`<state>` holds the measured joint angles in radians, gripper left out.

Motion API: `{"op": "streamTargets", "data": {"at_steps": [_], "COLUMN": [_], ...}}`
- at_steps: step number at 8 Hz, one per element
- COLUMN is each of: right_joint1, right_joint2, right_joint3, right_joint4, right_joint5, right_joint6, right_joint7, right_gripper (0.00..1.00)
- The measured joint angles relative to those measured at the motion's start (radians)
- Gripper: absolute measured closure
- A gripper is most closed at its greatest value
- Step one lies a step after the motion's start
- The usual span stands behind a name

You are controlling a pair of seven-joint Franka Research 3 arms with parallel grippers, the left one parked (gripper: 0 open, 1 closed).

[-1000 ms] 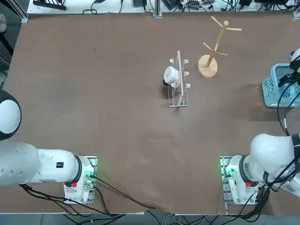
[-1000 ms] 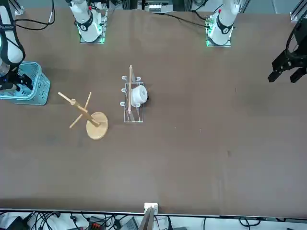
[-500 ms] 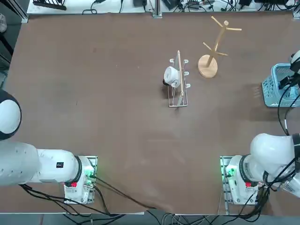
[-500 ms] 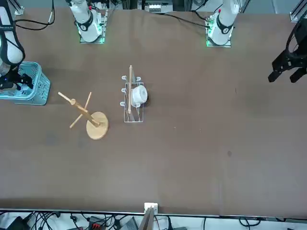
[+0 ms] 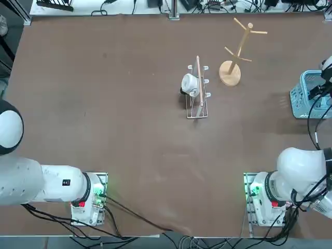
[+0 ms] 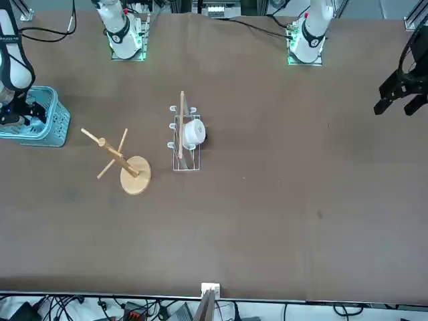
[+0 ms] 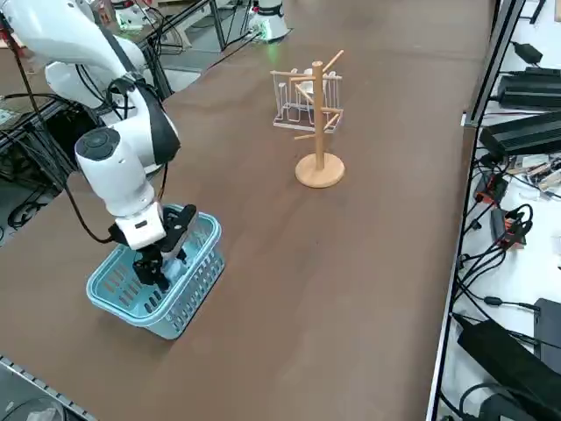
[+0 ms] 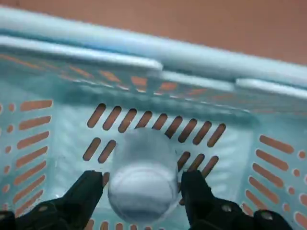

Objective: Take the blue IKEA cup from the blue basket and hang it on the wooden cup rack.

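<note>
**Right gripper down inside the basket, cup bracketed between its fingers**

The working right arm's black two-finger gripper [image 8: 139, 191] is seen lowered into the small light-blue plastic basket with slotted lattice sides [image 7: 195, 289], which sits at the lower left of the right side view and at the far right edge of the top view [image 5: 301, 98]. In the wrist view, the pale sky-blue plastic cup [image 8: 142, 179] is found lying on the basket's slotted floor, its rounded end turned toward the camera. The fingers [image 8: 84, 191] are spread, one on each side of the cup, just beside its walls; whether the pads are actually touching the plastic cannot be told. The cup is not lifted and remains in the basket.

Over in the upper middle of the side view, the light natural-wood mug tree with round disc base, upright pole and angled pegs [image 7: 318, 167] is seen standing upright, well apart from the basket. In the top view it is placed at upper right [image 5: 231, 72]. Just beside it, a wire-and-wood flat rack [image 5: 197, 98] is seen, with a white cup [image 5: 189, 83] held against its side.
</note>
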<state>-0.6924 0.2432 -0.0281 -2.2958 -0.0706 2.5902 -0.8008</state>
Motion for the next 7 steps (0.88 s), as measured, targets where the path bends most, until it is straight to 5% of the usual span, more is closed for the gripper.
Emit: {"op": "streamTargets", "data": {"at_steps": [3,7], "right_joint1": [-0.009,-0.011], "right_joint2": [0.000,-0.002], "right_joint3": [0.000,0.004], "right_joint4": [0.000,0.004], "right_joint5": [0.000,0.000], "right_joint6": [-0.010,-0.021], "right_joint7": [-0.013,-0.022], "right_gripper": [0.00,0.18]}}
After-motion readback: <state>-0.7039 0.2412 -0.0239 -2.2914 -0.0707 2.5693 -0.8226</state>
